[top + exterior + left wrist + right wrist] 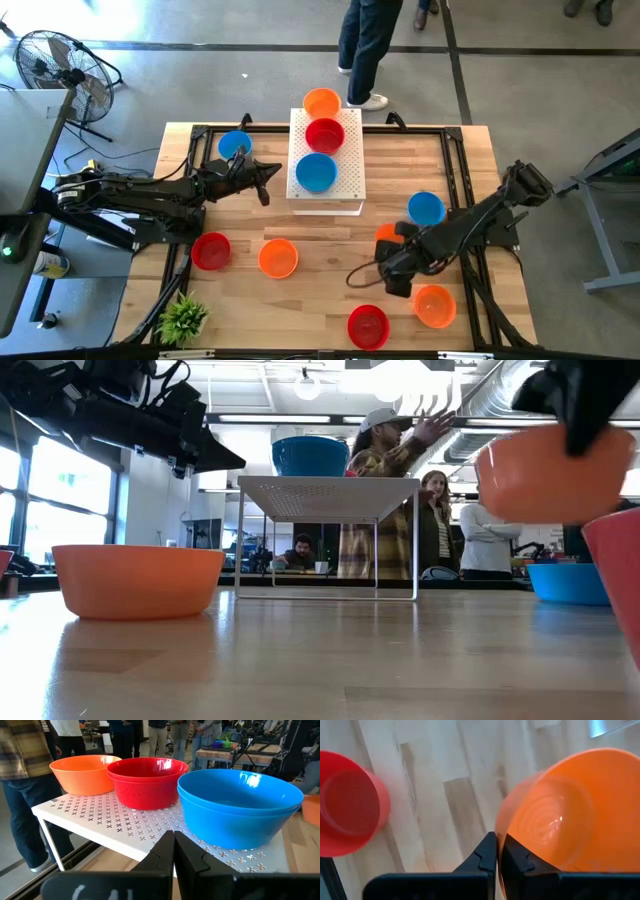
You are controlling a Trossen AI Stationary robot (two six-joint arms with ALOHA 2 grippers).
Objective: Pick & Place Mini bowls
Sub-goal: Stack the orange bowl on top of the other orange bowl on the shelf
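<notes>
Right gripper (496, 851) pinching orange bowl (560, 810) rim, lower right | lift level, clear red bowl (350, 802) | left gripper (174, 851) pressed together, idle by platform (100, 815)

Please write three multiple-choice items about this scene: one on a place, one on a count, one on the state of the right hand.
1. On the white platform, the red bowls stand:
A) between an orange bowl and the blue bowls
B) at one end
C) alone

2. Bowls on the platform:
A) two
B) three
C) five

3. The right hand is:
A) open over a blue bowl
B) shut on the rim of a lifted orange bowl
C) out of view

1 A: they sit mid-row in the high view.
2 C: five show there.
3 B: the low view shows that bowl off the table.
</notes>
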